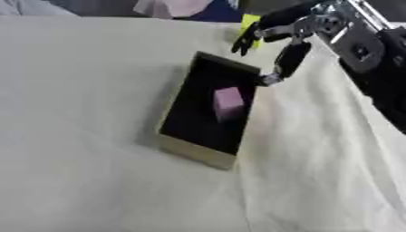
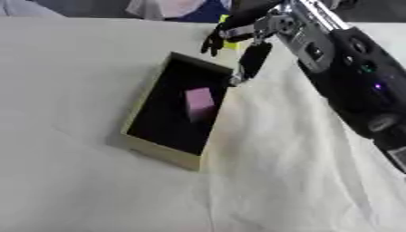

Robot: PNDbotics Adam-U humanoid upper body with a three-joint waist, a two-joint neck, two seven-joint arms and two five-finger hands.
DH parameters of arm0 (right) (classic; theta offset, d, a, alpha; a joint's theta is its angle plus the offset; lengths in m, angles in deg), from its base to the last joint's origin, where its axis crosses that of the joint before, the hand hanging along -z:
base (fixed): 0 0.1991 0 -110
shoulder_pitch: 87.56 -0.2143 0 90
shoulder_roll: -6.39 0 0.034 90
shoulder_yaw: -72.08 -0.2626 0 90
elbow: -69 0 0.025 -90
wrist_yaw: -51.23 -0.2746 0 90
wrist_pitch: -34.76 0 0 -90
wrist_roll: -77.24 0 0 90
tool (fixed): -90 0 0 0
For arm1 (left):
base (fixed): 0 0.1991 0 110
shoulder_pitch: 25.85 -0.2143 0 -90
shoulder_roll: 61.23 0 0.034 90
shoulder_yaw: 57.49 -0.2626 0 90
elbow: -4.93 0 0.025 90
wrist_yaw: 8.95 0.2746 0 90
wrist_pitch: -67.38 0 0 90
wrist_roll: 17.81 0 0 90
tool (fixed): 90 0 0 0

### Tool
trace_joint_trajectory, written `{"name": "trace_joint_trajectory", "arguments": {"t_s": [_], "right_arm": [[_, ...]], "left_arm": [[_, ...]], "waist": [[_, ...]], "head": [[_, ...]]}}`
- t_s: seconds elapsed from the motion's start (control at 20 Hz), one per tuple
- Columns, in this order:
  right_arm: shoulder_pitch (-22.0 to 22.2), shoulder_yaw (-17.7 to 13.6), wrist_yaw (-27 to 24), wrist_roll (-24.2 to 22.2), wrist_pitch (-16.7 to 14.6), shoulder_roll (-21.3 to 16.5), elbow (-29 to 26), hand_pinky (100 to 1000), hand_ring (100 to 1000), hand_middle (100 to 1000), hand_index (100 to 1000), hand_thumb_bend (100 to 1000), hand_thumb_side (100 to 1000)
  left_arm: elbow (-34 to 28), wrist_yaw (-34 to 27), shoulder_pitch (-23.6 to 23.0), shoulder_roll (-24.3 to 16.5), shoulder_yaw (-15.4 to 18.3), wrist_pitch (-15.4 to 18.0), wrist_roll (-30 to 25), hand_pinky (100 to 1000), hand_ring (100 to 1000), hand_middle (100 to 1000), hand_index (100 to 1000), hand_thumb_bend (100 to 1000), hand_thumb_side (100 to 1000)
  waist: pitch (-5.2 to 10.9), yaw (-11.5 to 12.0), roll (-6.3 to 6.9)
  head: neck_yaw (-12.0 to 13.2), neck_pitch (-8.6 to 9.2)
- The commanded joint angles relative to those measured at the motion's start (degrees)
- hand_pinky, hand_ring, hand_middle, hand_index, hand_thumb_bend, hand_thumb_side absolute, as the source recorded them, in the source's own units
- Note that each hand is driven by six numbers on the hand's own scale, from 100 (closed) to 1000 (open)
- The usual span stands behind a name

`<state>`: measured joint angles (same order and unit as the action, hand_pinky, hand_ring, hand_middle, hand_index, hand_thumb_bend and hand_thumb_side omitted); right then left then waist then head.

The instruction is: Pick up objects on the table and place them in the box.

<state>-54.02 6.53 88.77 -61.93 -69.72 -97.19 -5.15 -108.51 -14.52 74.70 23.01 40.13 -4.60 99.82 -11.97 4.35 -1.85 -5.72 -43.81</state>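
A shallow tan box (image 1: 195,154) with a dark inside lies askew in the middle of the table. A pink block (image 1: 228,103) rests inside it. My right hand (image 1: 287,35) hangs above the box's far right corner, fingers spread and relaxed, thumb pointing down toward the rim, nothing held. A yellow object (image 1: 250,22) shows partly behind the fingers at the table's far edge. My left hand shows in neither view.
A white cloth (image 1: 79,136) covers the table, creased to the right of the box. My right forearm (image 2: 349,81) crosses the upper right. A person's clothing (image 1: 182,7) shows past the far edge.
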Motion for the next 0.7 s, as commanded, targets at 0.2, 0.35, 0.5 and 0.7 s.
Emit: {"name": "trace_joint_trajectory", "arguments": {"t_s": [0.2,0.35,0.5,0.7], "right_arm": [[0.43,-6.17,4.93,3.58,3.03,-2.94,-3.93,912,882,794,950,351,334],[0.97,-8.52,7.58,5.82,5.03,-2.55,-4.61,912,883,796,951,347,340],[1.17,-8.76,10.47,7.02,5.04,-1.93,-4.54,904,881,791,945,250,478],[-2.25,-13.15,14.19,10.02,7.52,-1.78,-1.68,911,895,801,957,294,465]], "left_arm": [[-1.15,0.07,0.53,-1.32,0.54,0.18,0.04,687,742,750,845,329,712],[-1.15,0.07,0.65,-1.28,0.54,0.22,0.1,687,742,750,845,329,713],[-1.15,0.06,0.67,-1.25,0.54,0.22,0.11,686,742,750,845,328,715],[-1.15,0.11,0.86,-1.08,0.63,0.25,0.26,686,742,750,845,328,715]], "waist": [[0.62,-0.06,0.34],[0.45,0.01,0.44],[0.41,0.02,0.49],[-0.05,0.09,0.64]], "head": [[0.03,-0.1],[-0.03,0.2],[-0.04,0.26],[0.06,0.62]]}}
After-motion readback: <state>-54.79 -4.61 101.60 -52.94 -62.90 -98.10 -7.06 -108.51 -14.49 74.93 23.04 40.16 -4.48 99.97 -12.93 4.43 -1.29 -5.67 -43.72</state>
